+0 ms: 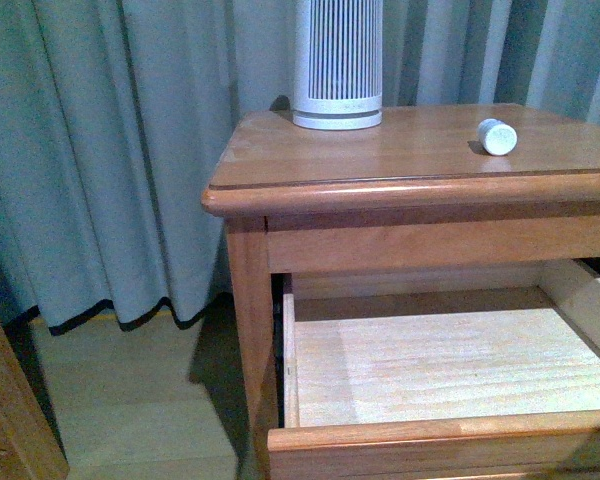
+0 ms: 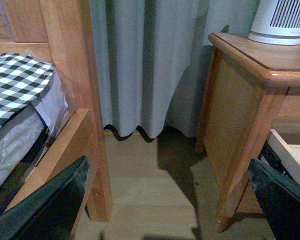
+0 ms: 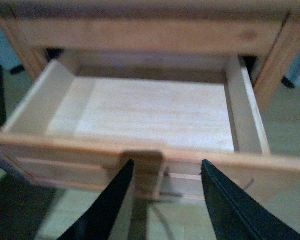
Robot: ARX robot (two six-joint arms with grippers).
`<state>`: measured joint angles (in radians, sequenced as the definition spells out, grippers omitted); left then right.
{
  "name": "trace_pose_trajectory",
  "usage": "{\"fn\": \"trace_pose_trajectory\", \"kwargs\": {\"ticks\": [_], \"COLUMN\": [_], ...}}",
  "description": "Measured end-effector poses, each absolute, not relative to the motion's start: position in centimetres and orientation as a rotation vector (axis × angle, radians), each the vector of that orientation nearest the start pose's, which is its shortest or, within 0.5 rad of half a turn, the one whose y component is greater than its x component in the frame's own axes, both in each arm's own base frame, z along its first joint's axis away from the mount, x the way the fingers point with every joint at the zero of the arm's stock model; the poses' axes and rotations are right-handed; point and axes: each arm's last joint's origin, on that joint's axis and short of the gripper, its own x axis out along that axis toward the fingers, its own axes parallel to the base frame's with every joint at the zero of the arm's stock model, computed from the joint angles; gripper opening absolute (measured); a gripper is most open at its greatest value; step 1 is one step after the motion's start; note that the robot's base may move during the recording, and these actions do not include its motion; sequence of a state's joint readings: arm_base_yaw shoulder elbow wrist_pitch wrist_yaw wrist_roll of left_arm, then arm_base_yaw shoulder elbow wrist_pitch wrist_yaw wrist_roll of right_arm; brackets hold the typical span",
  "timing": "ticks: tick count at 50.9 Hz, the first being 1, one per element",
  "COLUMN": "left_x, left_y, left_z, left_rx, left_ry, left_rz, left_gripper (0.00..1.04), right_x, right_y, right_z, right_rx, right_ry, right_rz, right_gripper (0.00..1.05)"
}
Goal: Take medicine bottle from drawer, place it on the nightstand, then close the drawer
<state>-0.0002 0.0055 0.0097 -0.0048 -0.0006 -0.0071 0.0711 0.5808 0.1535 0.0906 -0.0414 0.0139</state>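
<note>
The small white medicine bottle (image 1: 498, 136) lies on its side on the nightstand (image 1: 310, 180) top, towards the right. The drawer (image 1: 430, 435) is pulled out, its pale wood inside empty; it also shows in the right wrist view (image 3: 140, 150). My right gripper (image 3: 167, 167) is open and empty, its fingertips just in front of the drawer's front panel, either side of its middle. My left gripper (image 2: 167, 175) is open and empty, at about nightstand-top height, in front of the gap between bed and nightstand (image 2: 240, 115). Neither arm shows in the front view.
A large white-grey ribbed cylinder (image 1: 337, 62) stands at the back of the nightstand top. Grey curtains (image 1: 110, 150) hang behind. A bed frame post (image 2: 90, 100) and a checked cover (image 2: 15, 80) stand left of the nightstand, with wooden floor (image 2: 145, 190) between.
</note>
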Motion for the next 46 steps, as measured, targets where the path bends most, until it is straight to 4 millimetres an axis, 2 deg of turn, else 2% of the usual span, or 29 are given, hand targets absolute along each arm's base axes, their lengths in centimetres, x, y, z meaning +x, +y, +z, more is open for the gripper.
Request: {"fn": "trace_pose_trajectory", "kwargs": {"ticks": [5, 13, 19, 23, 27, 33, 46], "left_x": [9.7, 9.7, 9.7, 9.7, 9.7, 9.7, 9.7], "left_y": [0.0, 0.0, 0.0, 0.0, 0.0, 0.0, 0.0], "left_z": [16.6, 16.6, 16.6, 16.6, 16.6, 16.6, 16.6], "left_rx": [-0.007, -0.007, -0.006, -0.007, -0.007, -0.006, -0.006], "left_ry": [0.001, 0.0, 0.0, 0.0, 0.0, 0.0, 0.0], "left_rz": [0.0, 0.0, 0.0, 0.0, 0.0, 0.0, 0.0], "left_gripper": [0.98, 0.98, 0.98, 0.98, 0.98, 0.98, 0.98], "right_x": [13.6, 16.8, 18.6, 19.7, 22.5, 25.5, 31.1], "right_y": [0.5, -0.2, -0.1, 0.0, 0.1, 0.4, 0.8], "right_z": [12.8, 11.1, 8.7, 7.9, 5.9, 3.8, 4.9], "right_rx": [-0.002, -0.035, -0.059, -0.08, -0.099, -0.118, -0.143], "right_ry": [0.387, 0.311, 0.353, 0.353, 0.396, 0.454, 0.387], "right_rz": [0.065, 0.002, -0.009, -0.014, -0.019, -0.01, 0.014], "right_gripper": [0.26, 0.02, 0.03, 0.03, 0.03, 0.03, 0.03]}}
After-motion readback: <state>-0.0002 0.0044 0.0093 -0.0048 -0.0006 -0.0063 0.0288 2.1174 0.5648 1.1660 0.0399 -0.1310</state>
